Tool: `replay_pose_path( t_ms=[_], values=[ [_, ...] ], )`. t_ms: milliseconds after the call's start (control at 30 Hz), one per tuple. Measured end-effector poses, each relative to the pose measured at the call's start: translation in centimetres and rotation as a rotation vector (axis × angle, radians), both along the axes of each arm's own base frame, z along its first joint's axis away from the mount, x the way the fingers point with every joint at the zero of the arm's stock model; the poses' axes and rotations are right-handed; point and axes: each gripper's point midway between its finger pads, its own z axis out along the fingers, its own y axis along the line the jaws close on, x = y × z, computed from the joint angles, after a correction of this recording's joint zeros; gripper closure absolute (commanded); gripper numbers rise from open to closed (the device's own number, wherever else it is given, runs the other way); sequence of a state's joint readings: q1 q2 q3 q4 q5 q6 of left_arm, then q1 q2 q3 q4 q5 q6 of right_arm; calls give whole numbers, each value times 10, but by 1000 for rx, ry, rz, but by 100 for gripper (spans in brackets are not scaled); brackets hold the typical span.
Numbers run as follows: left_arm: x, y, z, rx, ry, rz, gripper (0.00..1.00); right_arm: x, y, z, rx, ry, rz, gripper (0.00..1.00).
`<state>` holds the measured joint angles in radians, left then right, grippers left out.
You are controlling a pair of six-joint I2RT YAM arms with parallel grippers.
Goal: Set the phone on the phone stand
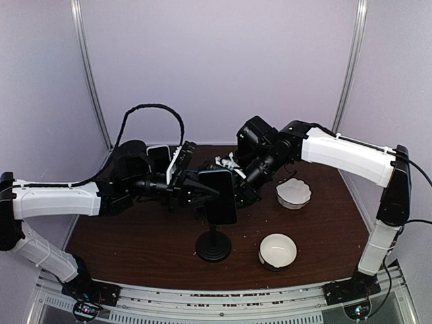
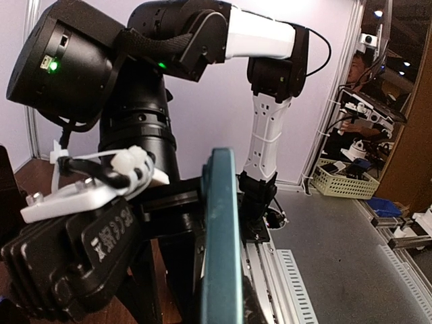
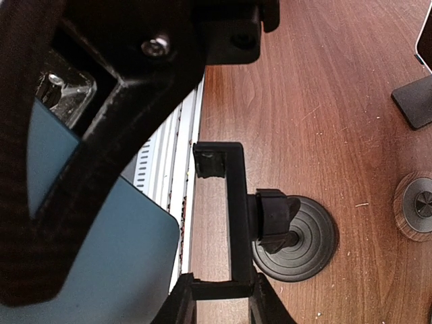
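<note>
The dark teal phone point(image 1: 220, 196) hangs upright just above the black phone stand point(image 1: 213, 247), which is near the table's front. My left gripper point(image 1: 201, 192) reaches in from the left and is shut on the phone. In the left wrist view the phone point(image 2: 221, 229) shows edge-on between the jaws of my left gripper point(image 2: 221, 287). My right gripper point(image 1: 244, 187) comes in from the right. In the right wrist view my right gripper point(image 3: 221, 300) is shut on the lower arm of the stand's C-shaped clamp point(image 3: 233, 216), above the round base point(image 3: 297, 244). The phone point(image 3: 101, 263) sits left of the clamp, apart from it.
Two white bowls stand to the right, one point(image 1: 293, 194) farther back and one point(image 1: 277, 250) near the front. A small round wooden piece point(image 3: 415, 206) and a dark flat piece point(image 3: 415, 101) lie beyond the stand. The metal rail point(image 1: 223, 300) runs along the table's front edge.
</note>
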<state>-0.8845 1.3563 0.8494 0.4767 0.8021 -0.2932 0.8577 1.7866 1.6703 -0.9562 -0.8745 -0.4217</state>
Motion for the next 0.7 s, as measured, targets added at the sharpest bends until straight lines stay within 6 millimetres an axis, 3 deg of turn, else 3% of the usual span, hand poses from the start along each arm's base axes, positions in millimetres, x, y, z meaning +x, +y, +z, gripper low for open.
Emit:
replay_pose_path(
  t_ms=[267,700],
  values=[
    [1,4,-6,-4,-25,-16,100,-1,0,0,2,0,7,94],
    [10,13,-37,17,-41,-63,100,-3,-2,0,8,-20,36,94]
  ],
)
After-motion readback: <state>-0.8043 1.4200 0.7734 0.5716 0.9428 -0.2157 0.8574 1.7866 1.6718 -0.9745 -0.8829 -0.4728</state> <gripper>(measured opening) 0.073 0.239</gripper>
